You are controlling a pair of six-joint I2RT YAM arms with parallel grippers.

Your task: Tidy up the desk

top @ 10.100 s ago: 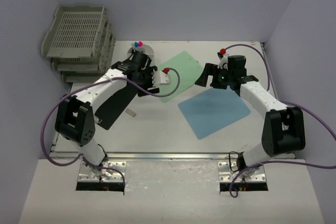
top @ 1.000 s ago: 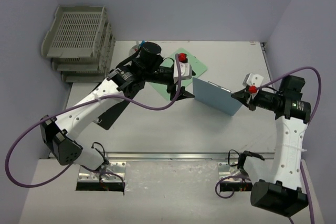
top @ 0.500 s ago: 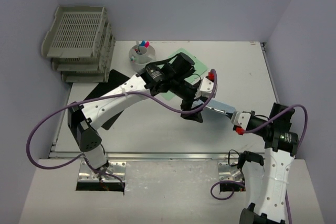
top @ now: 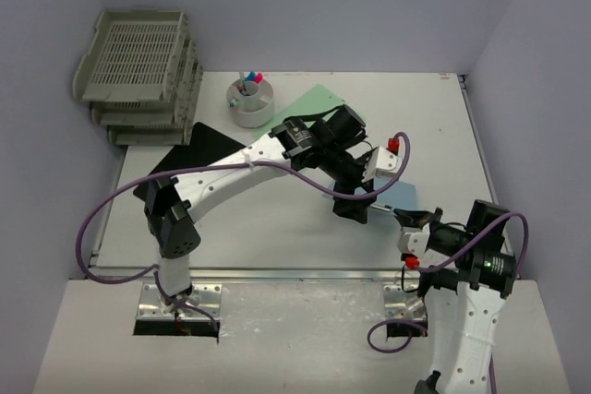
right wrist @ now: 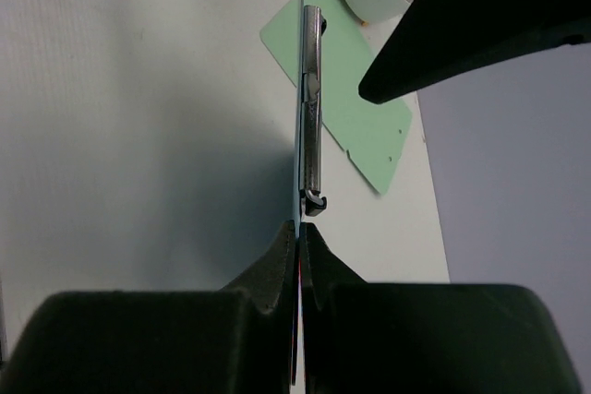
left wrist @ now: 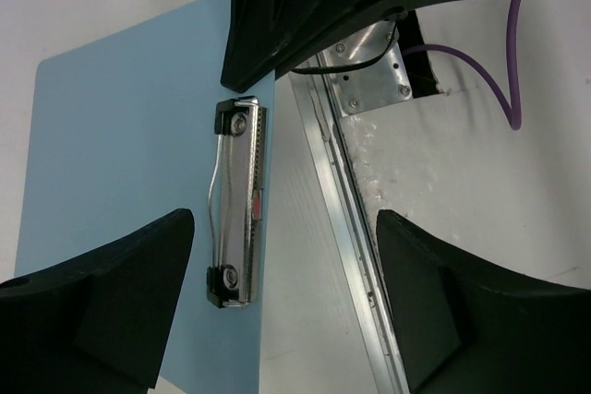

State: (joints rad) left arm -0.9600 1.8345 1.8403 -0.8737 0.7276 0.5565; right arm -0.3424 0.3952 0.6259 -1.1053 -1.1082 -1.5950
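Note:
The desk (top: 277, 223) is a white tabletop with a metal rail (top: 295, 274) along its near edge. My right gripper (top: 404, 219) is shut on the edge of a blue clipboard (top: 399, 195), holding it tilted up over the near right of the desk. The right wrist view shows the board edge-on, its metal clip (right wrist: 312, 108) just beyond my pinching fingertips (right wrist: 286, 242). My left gripper (left wrist: 284, 219) is open, facing the blue clipboard (left wrist: 120, 154). The clip (left wrist: 238, 205) lies ahead between its fingers, untouched.
A green clipboard (top: 319, 103) lies at the back centre, with a white cup of pens (top: 250, 103) to its left. A black clipboard (top: 199, 149) lies at the left. Grey stacked trays (top: 138, 66) stand in the back left corner.
My right arm has lifted the blue clipboard and tilted it up. The left arm has stretched right and nearer, toward it, still open.

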